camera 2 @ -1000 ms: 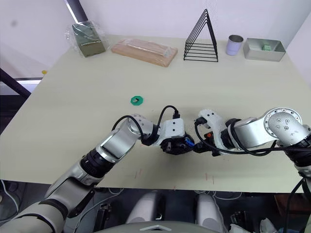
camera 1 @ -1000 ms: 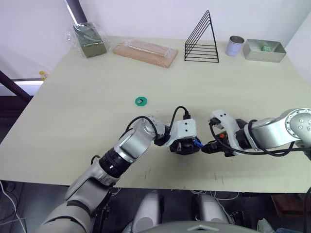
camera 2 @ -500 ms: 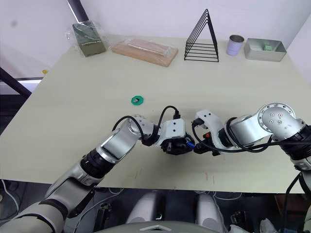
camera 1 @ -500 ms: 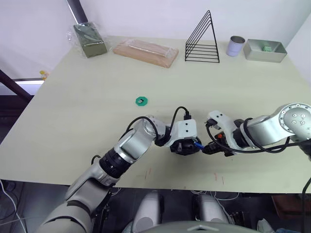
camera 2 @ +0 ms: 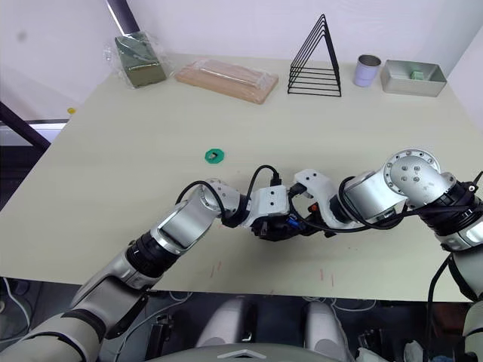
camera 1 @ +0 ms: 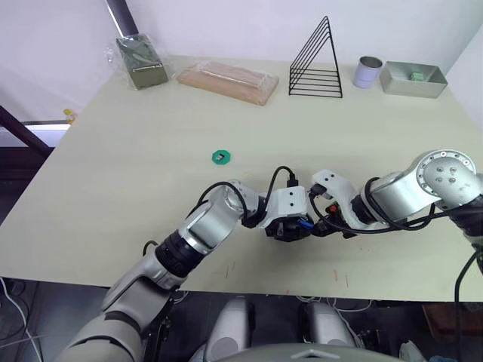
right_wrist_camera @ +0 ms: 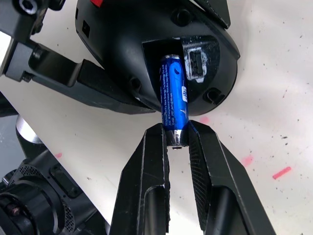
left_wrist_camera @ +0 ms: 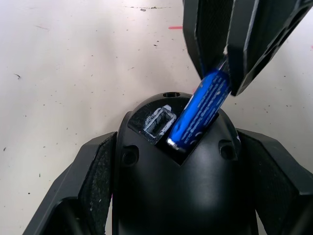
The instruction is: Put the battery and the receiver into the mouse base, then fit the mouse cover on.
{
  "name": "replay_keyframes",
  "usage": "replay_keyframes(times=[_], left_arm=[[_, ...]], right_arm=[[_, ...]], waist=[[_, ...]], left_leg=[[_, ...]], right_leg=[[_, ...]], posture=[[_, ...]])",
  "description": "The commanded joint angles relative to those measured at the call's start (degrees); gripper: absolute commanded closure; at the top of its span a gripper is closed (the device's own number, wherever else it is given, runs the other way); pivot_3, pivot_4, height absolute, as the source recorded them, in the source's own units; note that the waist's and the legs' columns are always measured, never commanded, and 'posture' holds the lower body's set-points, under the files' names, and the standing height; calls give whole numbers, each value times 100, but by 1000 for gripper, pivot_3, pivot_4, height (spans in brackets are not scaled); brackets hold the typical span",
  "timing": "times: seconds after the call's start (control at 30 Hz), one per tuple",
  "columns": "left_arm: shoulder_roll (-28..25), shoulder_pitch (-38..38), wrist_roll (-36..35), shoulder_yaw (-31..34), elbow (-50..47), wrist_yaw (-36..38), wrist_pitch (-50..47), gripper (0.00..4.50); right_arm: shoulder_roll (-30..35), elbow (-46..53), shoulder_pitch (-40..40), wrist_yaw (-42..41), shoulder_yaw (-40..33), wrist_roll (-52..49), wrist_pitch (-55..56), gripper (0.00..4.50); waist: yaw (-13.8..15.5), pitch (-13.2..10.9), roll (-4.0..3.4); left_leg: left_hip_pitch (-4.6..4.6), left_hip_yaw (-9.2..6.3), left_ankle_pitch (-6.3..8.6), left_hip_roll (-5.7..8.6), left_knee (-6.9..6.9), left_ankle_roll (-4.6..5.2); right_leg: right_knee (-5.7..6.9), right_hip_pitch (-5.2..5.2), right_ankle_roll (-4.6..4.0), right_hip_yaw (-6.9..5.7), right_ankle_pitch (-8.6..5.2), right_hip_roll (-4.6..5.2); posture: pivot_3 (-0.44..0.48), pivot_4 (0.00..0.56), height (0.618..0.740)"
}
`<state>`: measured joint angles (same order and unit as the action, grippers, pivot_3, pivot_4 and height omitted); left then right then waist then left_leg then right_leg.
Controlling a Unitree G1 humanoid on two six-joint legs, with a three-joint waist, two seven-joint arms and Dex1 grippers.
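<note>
Right gripper pinching battery, tip in mouse base.

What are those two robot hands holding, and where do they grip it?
The right gripper pinches the battery by its outer end; the left gripper clamps the mouse base by its sides.

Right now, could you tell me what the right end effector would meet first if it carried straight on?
Probably the mouse base: the right end effector pinches the battery, whose far end already sits in the base's open compartment.
</note>
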<state>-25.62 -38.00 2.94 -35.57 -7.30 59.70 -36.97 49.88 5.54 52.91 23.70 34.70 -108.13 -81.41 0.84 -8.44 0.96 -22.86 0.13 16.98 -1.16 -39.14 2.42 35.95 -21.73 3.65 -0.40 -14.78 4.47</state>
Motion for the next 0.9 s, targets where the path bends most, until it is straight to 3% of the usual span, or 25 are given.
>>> replay_keyframes(times=[0.03, 0.37, 0.4, 0.43, 0.57, 0.6, 0.63, 0.9], left_arm=[[36, 69, 123, -167, 11, -52, -44, 1296], [48, 73, 134, -161, 16, -62, -50, 1296], [48, 73, 133, -160, 15, -61, -52, 1296], [42, 77, 136, -161, 14, -60, -47, 1296], [31, 87, 137, -162, 15, -60, -53, 1296], [33, 83, 137, -159, 25, -61, -51, 1296], [33, 82, 137, -158, 29, -62, -49, 1296], [1, 86, 139, -147, 49, -47, -27, 1296]], right_arm=[[-63, -48, 83, -15, -9, 111, -154, 4437], [-209, -31, -1, -139, -131, 382, -244, 4437], [-213, -12, -1, -167, -148, 438, -266, 3427], [-211, -6, -11, -165, -193, 488, -259, 3235], [-102, 90, -43, -214, -445, 573, -249, 1164], [-49, 116, -51, -226, -493, 557, -249, 911], [21, 170, -71, -235, -539, 535, -243, 353], [1124, 1263, -787, -483, -1222, 280, 12, 353]], waist=[[-1, 0, 0], [3, 1, -1], [3, 1, -1], [4, 1, -1], [3, 0, -2], [4, 0, -2], [2, 0, -2], [21, 0, -3]], left_leg=[[0, 0, 0, 0, 0, 0], [0, -4, 0, 4, 0, 0], [0, -4, 0, 4, 0, 0], [0, -5, 0, 4, 0, 0], [-1, -6, -1, 6, 0, 0], [-2, -6, -1, 6, 0, 0], [-2, -7, -1, 6, 0, 0], [-11, -17, -1, 9, 0, 0]], right_leg=[[0, 0, 0, 0, 0, 0], [0, 2, 2, -4, 1, 0], [0, 2, 2, -4, 1, 0], [0, 2, 3, -5, 1, 0], [0, 1, 21, -6, 12, -1], [1, 1, 21, -6, 12, -1], [0, 1, 21, -7, 12, -1], [-5, 0, 21, -14, 12, 1]], posture=[[0, 150, 740], [0, 150, 740], [0, 150, 740], [0, 150, 740], [0, 150, 740], [0, 150, 740], [0, 150, 740], [0, 150, 740]])
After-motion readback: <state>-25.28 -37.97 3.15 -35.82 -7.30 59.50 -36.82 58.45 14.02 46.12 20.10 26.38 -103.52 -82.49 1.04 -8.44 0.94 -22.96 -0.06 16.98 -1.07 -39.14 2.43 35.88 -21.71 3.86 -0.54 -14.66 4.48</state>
